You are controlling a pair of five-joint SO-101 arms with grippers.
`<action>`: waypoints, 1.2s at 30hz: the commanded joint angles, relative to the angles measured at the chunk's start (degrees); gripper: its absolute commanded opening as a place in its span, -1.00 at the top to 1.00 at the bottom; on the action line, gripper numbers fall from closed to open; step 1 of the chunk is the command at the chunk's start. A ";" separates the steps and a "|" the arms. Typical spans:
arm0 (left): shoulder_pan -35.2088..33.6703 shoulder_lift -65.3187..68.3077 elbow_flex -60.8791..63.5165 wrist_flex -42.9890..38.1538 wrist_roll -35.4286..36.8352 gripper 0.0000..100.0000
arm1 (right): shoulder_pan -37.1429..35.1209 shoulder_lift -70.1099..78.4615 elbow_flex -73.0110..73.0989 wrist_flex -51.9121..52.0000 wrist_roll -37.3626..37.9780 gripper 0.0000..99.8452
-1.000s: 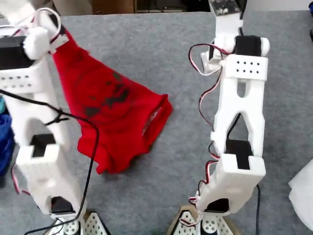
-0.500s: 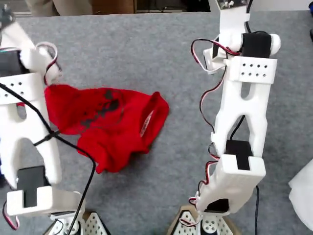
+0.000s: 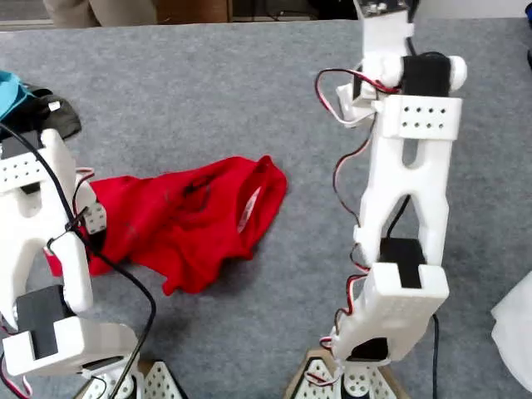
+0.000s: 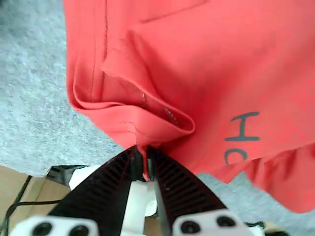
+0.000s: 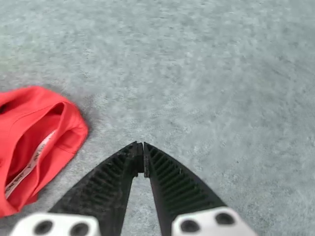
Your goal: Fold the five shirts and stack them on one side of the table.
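Shirt [image 3: 195, 223] bunched, corner hidden in left tool [image 4: 141, 164]

The white left arm [image 3: 37, 199] crouches low at 8 o'clock, its black left claw [image 4: 142, 158] clamped on a red cotton shirt [image 4: 197, 64]; the white right arm [image 3: 416, 179] stretches toward 12 o'clock, right claw [image 5: 142, 160] closed, empty.

A red shirt [image 3: 191, 220] (black lettering printed across it) against the speckled grey bench [image 3: 249, 91]; a teal cloth [image 3: 10, 86], a white cloth [image 3: 515, 332].
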 commanded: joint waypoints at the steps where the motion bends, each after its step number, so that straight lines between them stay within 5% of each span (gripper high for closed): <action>1: -0.53 -2.33 0.97 0.18 -3.60 0.96 | -2.77 -2.51 0.04 1.05 -0.44 0.96; 7: -5.63 -2.33 -0.97 0.35 -8.09 0.94 | -4.26 -2.15 0.31 1.05 -0.44 0.96; 14: -15.03 -4.09 -10.37 0.62 -10.20 0.49 | -4.26 -2.86 0.40 1.05 -0.35 0.99; 19: -17.14 -5.41 -17.76 0.53 -12.84 0.46 | -4.18 -5.49 3.91 0.97 -0.09 0.99; 36: -15.30 11.21 -19.25 0.44 1.49 0.49 | -5.49 0.84 4.18 -0.70 0.09 0.98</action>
